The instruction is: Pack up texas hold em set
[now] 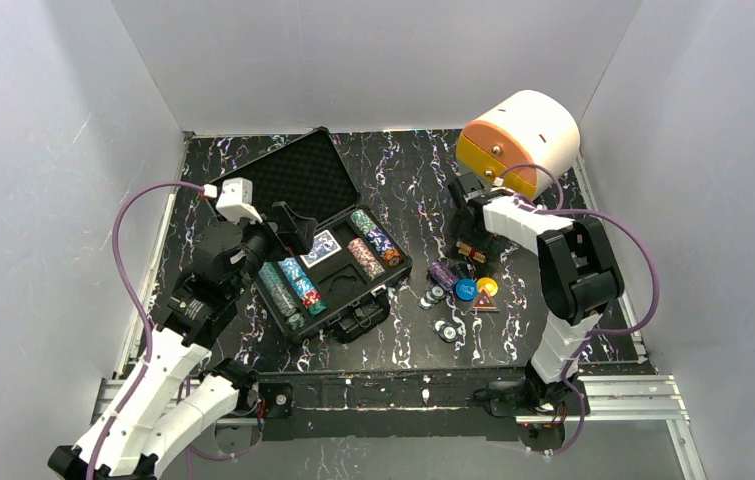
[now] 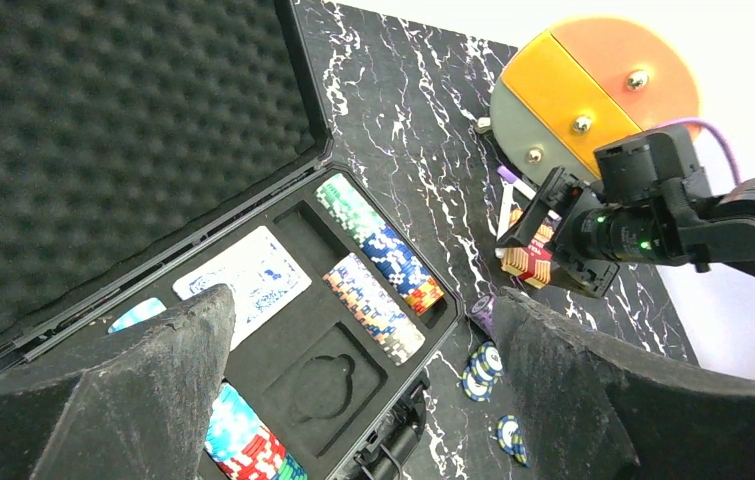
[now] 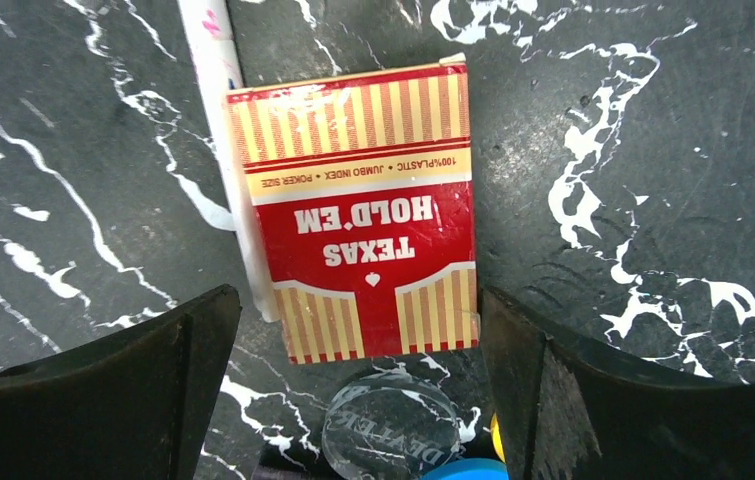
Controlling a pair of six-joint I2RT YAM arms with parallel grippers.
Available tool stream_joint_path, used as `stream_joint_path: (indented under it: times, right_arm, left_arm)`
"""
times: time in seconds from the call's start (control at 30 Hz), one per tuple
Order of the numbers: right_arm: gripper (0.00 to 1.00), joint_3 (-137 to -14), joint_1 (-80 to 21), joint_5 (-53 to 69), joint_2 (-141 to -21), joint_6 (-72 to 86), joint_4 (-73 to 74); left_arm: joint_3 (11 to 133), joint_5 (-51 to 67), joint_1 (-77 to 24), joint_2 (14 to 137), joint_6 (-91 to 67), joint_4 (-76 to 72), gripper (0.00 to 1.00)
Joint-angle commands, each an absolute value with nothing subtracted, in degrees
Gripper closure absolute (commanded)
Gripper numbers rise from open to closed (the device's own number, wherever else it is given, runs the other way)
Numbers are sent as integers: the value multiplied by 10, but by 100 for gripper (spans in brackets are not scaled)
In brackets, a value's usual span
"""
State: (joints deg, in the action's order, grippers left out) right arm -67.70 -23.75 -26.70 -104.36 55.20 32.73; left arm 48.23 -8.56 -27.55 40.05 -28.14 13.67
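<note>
Red-and-gold Texas Hold'em card box (image 3: 363, 215) lies flat; right gripper (image 3: 358, 310) hangs over it, fingers spread wide; left gripper (image 2: 363, 305), also wide open, hovers above the open case (image 2: 113, 130)

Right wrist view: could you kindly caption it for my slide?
Open right fingers hover above a red card box lying flat on the table.

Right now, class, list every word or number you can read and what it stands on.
"TEXAS HOLD'EM": on the red card box, upside down.
"100% PLASTIC · JUMBO INDEX · POKER SIZE": same box.
"DEALER", likely: clear round button.
Poker chips: markings too small.
</note>
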Motion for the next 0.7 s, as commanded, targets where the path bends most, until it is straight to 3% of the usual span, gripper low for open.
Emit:
stream_joint_path:
  times: [0.0, 0.27, 0.47, 0.67]
  right_arm:
    - [4, -670, -233, -293, -983, 533, 306]
    - [5, -632, -225, -283, -977, 518, 291]
    - [16, -629, -219, -279, -999, 517, 295]
    - [9, -629, -216, -251, -1013, 496, 276]
  left_arm:
    - [501, -92, -275, 406, -277, 131, 2]
    - [500, -88, -275, 410, -277, 128, 2]
    - [497, -91, -275, 406, -278, 129, 2]
    - [495, -94, -275, 400, -281, 132, 2]
